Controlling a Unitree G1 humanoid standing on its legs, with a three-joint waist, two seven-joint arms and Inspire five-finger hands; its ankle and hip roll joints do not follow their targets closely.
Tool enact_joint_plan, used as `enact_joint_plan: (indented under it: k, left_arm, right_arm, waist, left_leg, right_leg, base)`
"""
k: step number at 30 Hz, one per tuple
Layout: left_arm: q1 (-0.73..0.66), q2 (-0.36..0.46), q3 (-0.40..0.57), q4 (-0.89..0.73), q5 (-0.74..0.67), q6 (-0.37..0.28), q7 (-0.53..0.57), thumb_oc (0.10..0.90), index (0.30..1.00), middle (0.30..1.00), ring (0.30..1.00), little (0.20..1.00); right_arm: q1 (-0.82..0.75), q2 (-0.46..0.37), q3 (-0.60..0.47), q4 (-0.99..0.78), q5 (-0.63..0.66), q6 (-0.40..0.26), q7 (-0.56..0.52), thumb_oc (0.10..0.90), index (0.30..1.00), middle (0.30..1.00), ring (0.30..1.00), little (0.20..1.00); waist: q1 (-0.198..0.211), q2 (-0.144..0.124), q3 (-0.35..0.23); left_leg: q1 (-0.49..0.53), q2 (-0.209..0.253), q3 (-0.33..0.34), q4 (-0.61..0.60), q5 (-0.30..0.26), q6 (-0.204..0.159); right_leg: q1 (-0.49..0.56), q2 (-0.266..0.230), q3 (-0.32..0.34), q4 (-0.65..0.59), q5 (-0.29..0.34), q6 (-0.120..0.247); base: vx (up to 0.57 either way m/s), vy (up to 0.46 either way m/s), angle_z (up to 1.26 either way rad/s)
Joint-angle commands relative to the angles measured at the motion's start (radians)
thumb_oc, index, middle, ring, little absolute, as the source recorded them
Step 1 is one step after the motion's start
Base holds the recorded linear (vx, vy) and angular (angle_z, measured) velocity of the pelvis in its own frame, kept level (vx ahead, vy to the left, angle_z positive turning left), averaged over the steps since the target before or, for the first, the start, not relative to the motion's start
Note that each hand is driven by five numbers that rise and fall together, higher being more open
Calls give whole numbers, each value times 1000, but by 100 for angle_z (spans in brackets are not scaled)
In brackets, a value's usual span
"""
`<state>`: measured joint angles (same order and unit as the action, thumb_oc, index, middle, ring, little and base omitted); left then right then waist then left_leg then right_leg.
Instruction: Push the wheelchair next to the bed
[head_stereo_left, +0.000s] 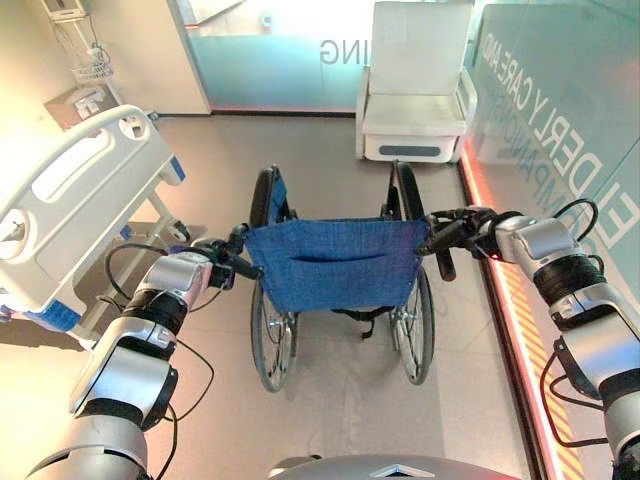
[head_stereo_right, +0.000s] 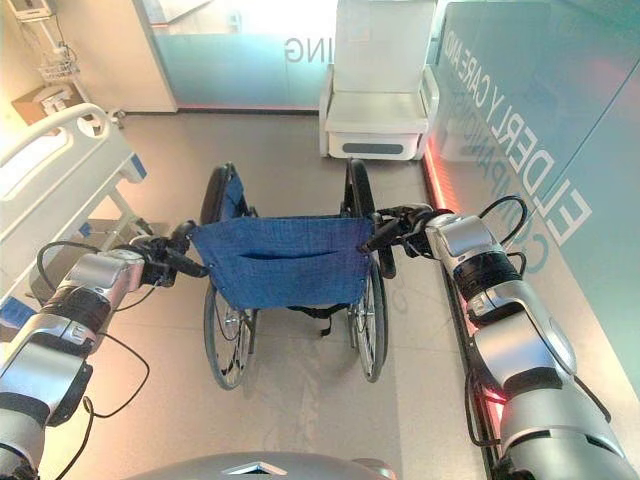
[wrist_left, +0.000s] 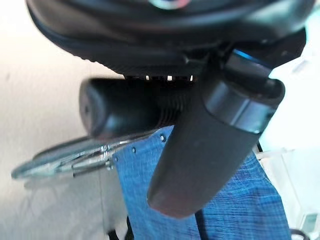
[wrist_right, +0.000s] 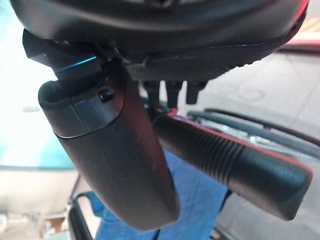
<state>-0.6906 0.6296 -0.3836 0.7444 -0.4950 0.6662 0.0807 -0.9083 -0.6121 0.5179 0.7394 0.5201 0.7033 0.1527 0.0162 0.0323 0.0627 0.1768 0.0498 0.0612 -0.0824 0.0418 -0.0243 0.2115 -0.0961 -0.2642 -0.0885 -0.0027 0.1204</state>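
Smooth beige flooring runs back to a frosted glass partition, and a second glass wall with large lettering lines the robot's right side above a glowing red strip at its base. A white armchair stands against the far partition. On the robot's left a hospital bed with a white footboard and side rail sits at an angle, with a small cardboard box beyond it. The wheelchair, with a blue fabric backrest and large spoked wheels, stands in the middle of the floor facing away from the robot, just to the right of the bed's foot end but not alongside it. Both silver-grey arms reach forward at about the same height. The left hand is open at the left push handle, not yet closed round it; in its wrist view the thumb crosses over the ribbed black grip. The right hand is likewise open at the right push handle, its thumb lying beside the ribbed grip.
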Motion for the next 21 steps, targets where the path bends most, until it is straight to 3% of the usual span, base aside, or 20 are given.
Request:
enact_joint_plan:
  k: [1, 2, 12, 14, 16, 19, 20, 21]
  left_arm:
    - [12, 41, 26, 66, 24, -39, 76, 800, 900, 900, 900, 900]
    - [24, 39, 31, 60, 29, -48, 85, 800, 900, 900, 900, 900]
    - [56, 7, 40, 36, 28, -119, 147, 800, 900, 900, 900, 900]
    - [61, -5, 41, 29, 28, -130, 166, 800, 900, 900, 900, 900]
    - [76, -24, 43, 22, 34, -145, 190, 800, 900, 900, 900, 900]
    - [86, -32, 46, 23, 40, -152, 188, 800, 900, 900, 900, 900]
    - [98, -41, 49, 21, 46, -160, 188, 800, 900, 900, 900, 900]
    - [102, -43, 50, 19, 47, -162, 188, 800, 900, 900, 900, 900]
  right_arm:
    - [23, 39, 69, 77, -69, 101, 129, 800, 900, 900, 900, 900]
    - [29, 29, 78, 80, -141, 108, 160, 800, 900, 900, 900, 900]
    - [60, 54, 80, 136, -218, 153, 182, 800, 900, 900, 900, 900]
    - [76, 81, 73, 159, -164, 152, 145, 800, 900, 900, 900, 900]
    - [106, 127, 43, 173, 81, 147, 29, 800, 900, 900, 900, 900]
    - [132, 162, 13, 181, 210, 129, -57, 800, 900, 900, 900, 900]
    - [159, 189, -11, 171, 363, 101, -156, 800, 900, 900, 900, 900]
    - [168, 200, -23, 170, 433, 90, -200, 800, 900, 900, 900, 900]
  waist:
    - [51, -37, 40]
    - [51, -38, 40]
    - [56, -38, 46]
    - [58, -36, 48]
    - [61, -32, 53]
    - [62, -30, 54]
    - [61, -26, 55]
    - [61, -24, 55]
  left_leg:
    - [-11, -115, 27, 12, -61, 33]
    - [-11, -114, 28, 10, -60, 33]
    - [-9, -113, 27, 6, -59, 34]
    - [-9, -113, 27, 7, -59, 34]
    - [-8, -112, 24, 7, -59, 36]
    - [-10, -112, 24, 8, -59, 37]
    - [-11, -113, 24, 8, -58, 37]
    - [-11, -113, 23, 8, -58, 37]
  right_leg:
    - [-31, 51, 6, 51, -39, -54]
    - [-31, 51, 5, 50, -39, -54]
    - [-28, 53, 6, 47, -40, -56]
    - [-27, 52, 6, 48, -40, -57]
    - [-26, 50, 4, 49, -40, -60]
    - [-27, 50, 5, 50, -41, -63]
    - [-28, 50, 4, 49, -39, -63]
    - [-28, 50, 4, 48, -39, -63]
  base:
    - [0, 0, 0]
    - [0, 0, 0]
    - [0, 0, 0]
    - [0, 0, 0]
    - [0, 0, 0]
    - [0, 0, 0]
    - [0, 0, 0]
    - [0, 0, 0]
